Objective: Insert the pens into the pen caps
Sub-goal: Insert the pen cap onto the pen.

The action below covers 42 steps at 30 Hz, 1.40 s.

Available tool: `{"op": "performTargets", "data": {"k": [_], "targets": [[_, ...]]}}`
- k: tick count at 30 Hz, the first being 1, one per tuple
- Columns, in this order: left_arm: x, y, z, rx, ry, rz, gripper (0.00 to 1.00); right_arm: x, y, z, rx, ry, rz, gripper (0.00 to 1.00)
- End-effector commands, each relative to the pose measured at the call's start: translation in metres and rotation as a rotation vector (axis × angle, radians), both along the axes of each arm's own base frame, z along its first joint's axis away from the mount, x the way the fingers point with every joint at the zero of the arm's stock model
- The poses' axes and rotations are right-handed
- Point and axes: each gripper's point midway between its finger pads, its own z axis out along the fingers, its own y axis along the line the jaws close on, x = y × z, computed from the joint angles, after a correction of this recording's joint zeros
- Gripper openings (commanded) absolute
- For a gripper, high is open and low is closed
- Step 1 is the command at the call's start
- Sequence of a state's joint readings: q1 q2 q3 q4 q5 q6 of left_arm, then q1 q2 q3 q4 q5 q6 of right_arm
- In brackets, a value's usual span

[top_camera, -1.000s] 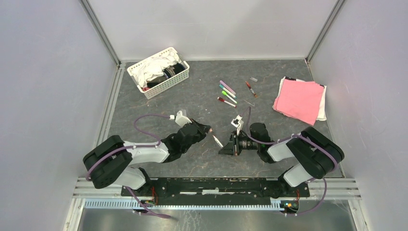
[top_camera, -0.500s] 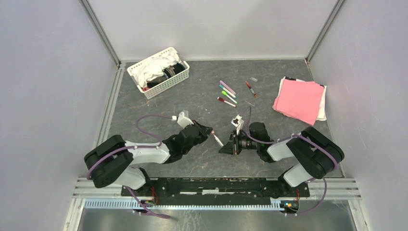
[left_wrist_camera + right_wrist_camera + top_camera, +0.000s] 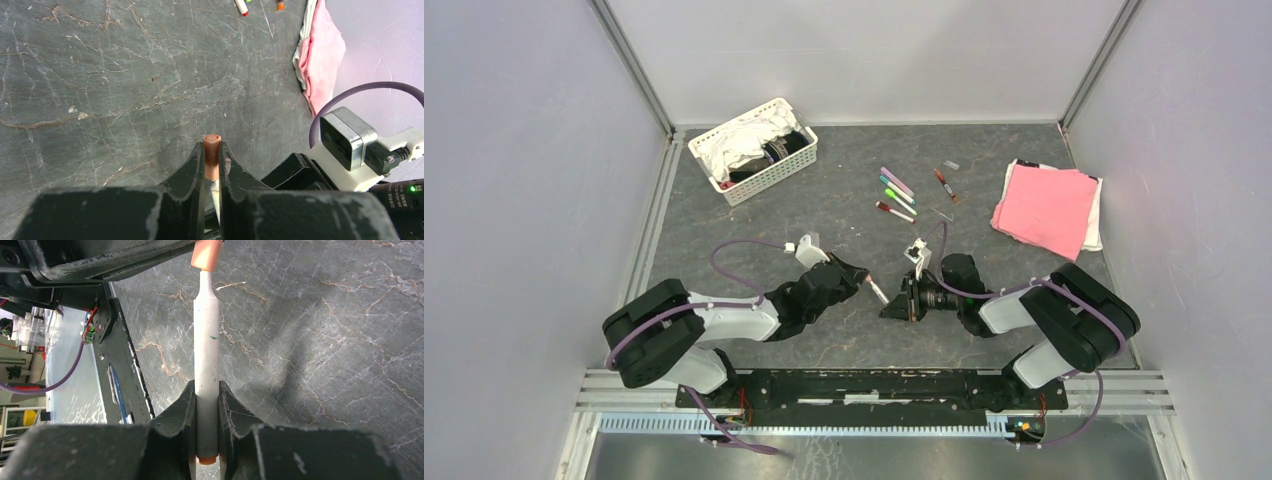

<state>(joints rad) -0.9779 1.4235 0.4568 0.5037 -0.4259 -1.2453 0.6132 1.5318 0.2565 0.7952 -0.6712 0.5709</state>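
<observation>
No legible writing on the robot bench

The only print is a few lines of tiny pale lettering on a black housing (image 3: 396,191) beside its green light (image 3: 412,188), seen from the left wrist and too small to read. A green fleck on the white pen (image 3: 207,365) forms no letter.

The left gripper (image 3: 861,274) has edged slightly rightward, bringing the orange cap (image 3: 212,144) in to the white pen (image 3: 207,340). The gap between the two has closed: the cap's open mouth now meets the pen's narrow tip.
</observation>
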Motion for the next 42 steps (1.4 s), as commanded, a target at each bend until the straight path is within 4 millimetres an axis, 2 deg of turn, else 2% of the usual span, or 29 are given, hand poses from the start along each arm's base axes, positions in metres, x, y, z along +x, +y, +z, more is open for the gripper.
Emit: {"op": "performTargets", "data": {"k": [1, 13, 22, 30, 36, 42], "targets": [[0.005, -0.007, 0.011, -0.049, -0.004, 0.039, 0.02, 0.014, 0.004, 0.012, 0.009, -0.05, -0.031, 0.0], [-0.002, -0.019, 0.014, -0.015, 0.021, 0.067, 0.02, 0.021, 0.003, 0.014, -0.001, -0.061, -0.061, 0.0], [-0.018, -0.023, 0.016, 0.141, 0.04, 0.15, 0.02, 0.033, -0.002, 0.019, -0.034, -0.129, -0.111, 0.0], [-0.028, -0.043, 0.028, 0.192, 0.032, 0.146, 0.03, 0.037, 0.0, 0.039, 0.006, -0.236, -0.093, 0.0], [-0.035, -0.044, 0.047, 0.176, 0.004, 0.141, 0.25, 0.041, -0.003, 0.06, 0.051, -0.346, -0.083, 0.0], [-0.041, -0.036, 0.068, 0.168, -0.032, 0.147, 0.4, 0.04, -0.005, 0.077, 0.106, -0.404, -0.064, 0.0]]}}
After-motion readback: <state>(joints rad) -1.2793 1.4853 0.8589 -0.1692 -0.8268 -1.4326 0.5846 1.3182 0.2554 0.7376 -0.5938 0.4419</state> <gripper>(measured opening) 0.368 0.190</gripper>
